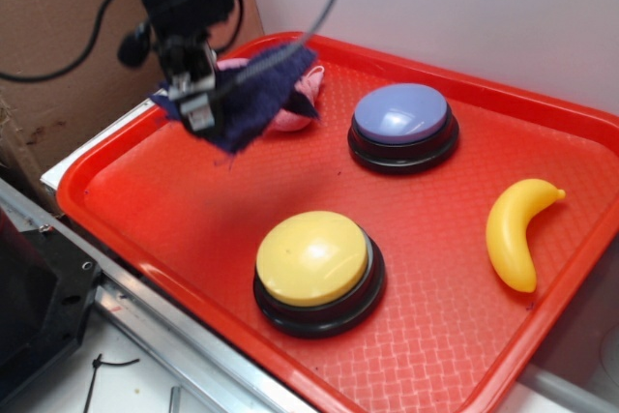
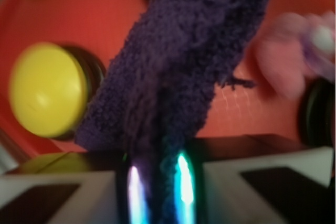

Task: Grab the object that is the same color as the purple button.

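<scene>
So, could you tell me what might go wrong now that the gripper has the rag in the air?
1. The gripper pinches the rag by one edge, as the wrist view shows; most of it hangs free, so it could slip out.
2. The dangling rag hangs just above the pink toy and may snag or drag it.
3. A low sweep across the tray could brush the purple button.

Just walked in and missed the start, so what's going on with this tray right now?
The robot's hand is shut on a small dark purple rag and holds it lifted above the back left of the red tray. A pink plush toy lies on the tray just behind the rag. The purple button, the yellow button and a toy banana sit untouched on the tray.
</scene>
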Action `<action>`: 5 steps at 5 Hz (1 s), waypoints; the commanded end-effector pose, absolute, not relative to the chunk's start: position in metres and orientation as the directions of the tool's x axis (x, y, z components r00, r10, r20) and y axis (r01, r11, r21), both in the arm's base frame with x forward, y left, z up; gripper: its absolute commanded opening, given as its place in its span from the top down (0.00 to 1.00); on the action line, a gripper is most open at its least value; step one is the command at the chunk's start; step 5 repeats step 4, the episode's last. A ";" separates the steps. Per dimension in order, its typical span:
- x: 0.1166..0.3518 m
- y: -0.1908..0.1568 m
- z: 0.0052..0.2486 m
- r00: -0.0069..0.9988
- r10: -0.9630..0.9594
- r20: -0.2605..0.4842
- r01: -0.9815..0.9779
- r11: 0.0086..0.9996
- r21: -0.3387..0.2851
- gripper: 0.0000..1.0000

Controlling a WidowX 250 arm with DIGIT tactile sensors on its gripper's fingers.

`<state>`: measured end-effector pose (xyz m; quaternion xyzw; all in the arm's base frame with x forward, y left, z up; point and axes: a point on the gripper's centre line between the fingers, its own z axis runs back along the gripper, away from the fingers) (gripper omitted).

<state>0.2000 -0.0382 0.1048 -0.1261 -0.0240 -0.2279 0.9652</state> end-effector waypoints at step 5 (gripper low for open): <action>0.228 -0.042 0.192 0.958 0.283 0.036 -0.283 0.959 -0.014 1.00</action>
